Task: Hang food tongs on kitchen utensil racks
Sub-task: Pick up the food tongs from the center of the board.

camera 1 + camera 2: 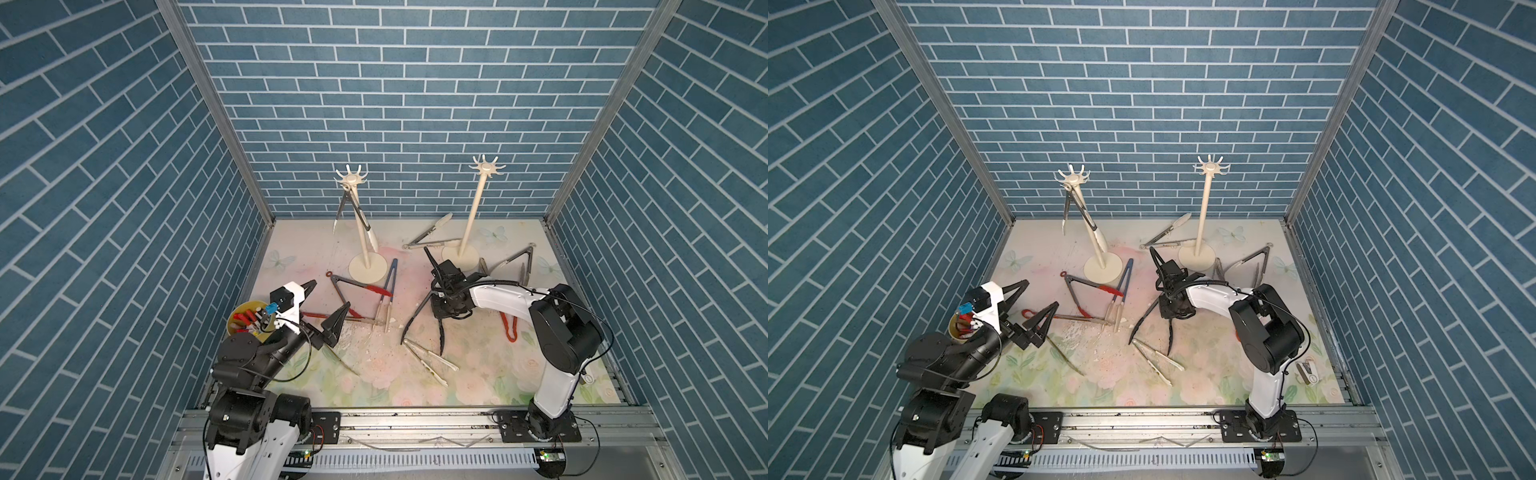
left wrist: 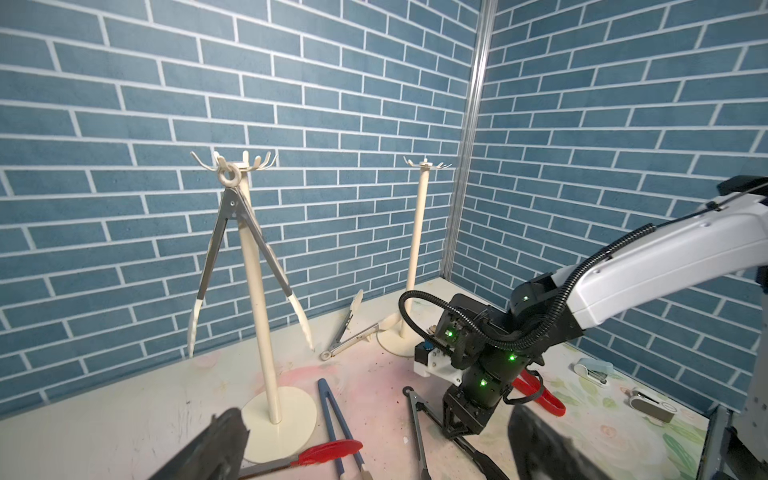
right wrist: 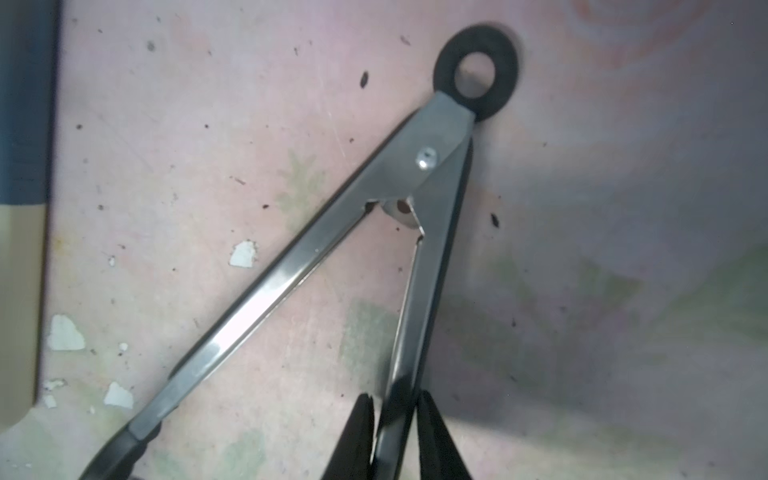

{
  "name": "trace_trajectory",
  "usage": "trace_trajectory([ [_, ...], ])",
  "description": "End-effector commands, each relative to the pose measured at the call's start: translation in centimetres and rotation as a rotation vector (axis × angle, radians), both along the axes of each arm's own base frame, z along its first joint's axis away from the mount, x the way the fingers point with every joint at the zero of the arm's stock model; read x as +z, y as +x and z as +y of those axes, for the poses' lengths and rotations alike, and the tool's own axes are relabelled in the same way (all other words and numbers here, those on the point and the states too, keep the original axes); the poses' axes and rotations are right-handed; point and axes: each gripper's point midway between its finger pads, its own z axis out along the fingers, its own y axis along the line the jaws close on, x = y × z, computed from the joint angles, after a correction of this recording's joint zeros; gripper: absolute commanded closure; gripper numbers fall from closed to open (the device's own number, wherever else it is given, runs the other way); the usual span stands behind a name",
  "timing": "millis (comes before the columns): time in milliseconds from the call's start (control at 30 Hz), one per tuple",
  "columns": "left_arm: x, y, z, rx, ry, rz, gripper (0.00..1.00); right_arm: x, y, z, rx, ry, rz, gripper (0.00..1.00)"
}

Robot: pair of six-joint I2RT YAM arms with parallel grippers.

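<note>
My right gripper (image 3: 397, 415) points down at the mat and is shut on one metal arm of the black-tipped food tongs (image 3: 419, 166), a little below their hinge. Those tongs lie spread on the mat (image 1: 411, 322). Their black ring (image 2: 407, 390) is free. My left gripper (image 1: 330, 293) hovers open at the left with nothing between its fingers. Two cream utensil racks stand at the back. White-tipped tongs (image 1: 345, 208) hang from the left rack (image 1: 352, 179). The right rack (image 1: 484, 167) has bare hooks. Red-tipped tongs (image 1: 353, 286) and blue tongs (image 1: 390, 286) lie by the left rack's base.
More tongs lie around: white ones (image 1: 428, 232) behind the right rack, grey ones (image 1: 515, 262) at the far right, red ones (image 1: 509, 328) under my right arm, cream ones (image 1: 428, 357) in front. A yellow cup (image 1: 243, 316) of pens stands at the left wall.
</note>
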Motion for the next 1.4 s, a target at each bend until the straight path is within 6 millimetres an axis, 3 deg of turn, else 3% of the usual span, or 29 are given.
trace_trajectory([
  [0,1.2,-1.2,-0.4,-0.043,-0.029,-0.103,0.01,-0.2,0.5,-0.3,-0.015,-0.045,-0.004,0.82],
  [233,0.9,-1.8,-0.1,-0.030,-0.044,-0.171,0.01,0.0,1.3,-0.3,-0.013,-0.068,-0.032,0.93],
  [567,0.5,-1.1,0.0,-0.014,-0.035,-0.136,0.01,3.1,3.8,0.5,0.002,-0.060,-0.147,1.00],
  [967,0.1,-0.7,0.0,-0.012,-0.035,-0.115,0.01,8.3,6.2,0.8,0.012,-0.030,-0.321,1.00],
  [1367,0.0,-0.5,0.0,-0.011,-0.039,-0.103,0.01,15.4,6.8,1.4,0.057,0.094,-0.548,1.00],
])
